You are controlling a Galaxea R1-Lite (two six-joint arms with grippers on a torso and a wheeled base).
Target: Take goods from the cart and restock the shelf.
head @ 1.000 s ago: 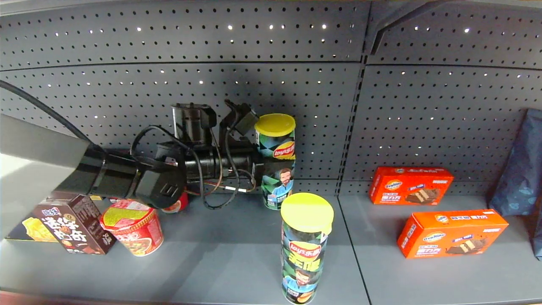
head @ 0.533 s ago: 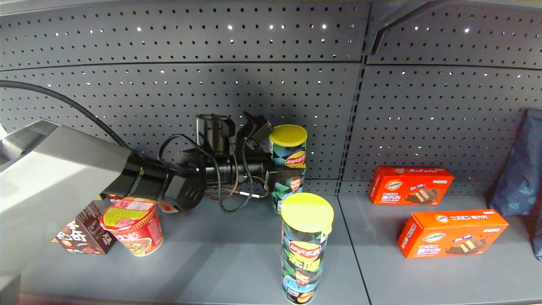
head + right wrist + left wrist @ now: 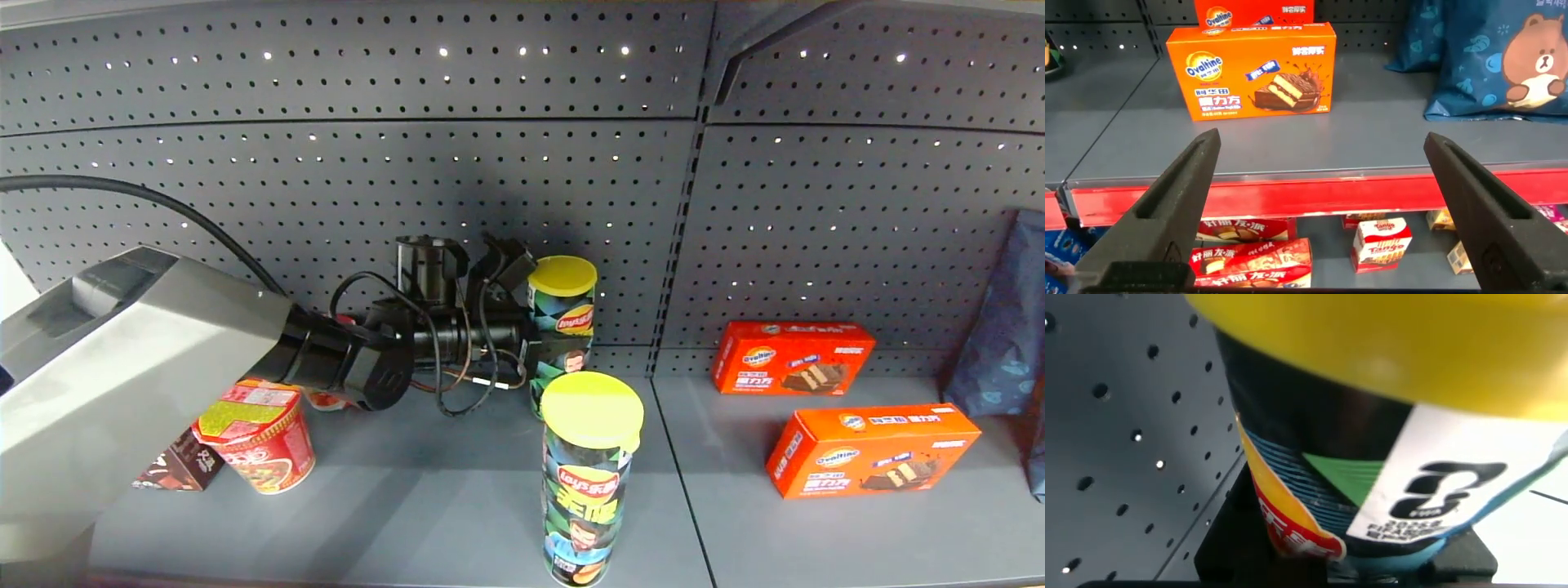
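Shelf [image 3: 424, 482] holds two chip cans [image 3: 592, 478] (one in left jaws), two orange boxes [image 3: 869, 449].

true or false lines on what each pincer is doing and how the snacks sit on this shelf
1. The left pincer is shut on a chip can by the pegboard. True.
2. The right pincer is shut. False: it is open and holds nothing.
3. A second chip can stands upright in front of the held one. True.
4. The rear orange box rests on the front orange box. False: they lie apart.
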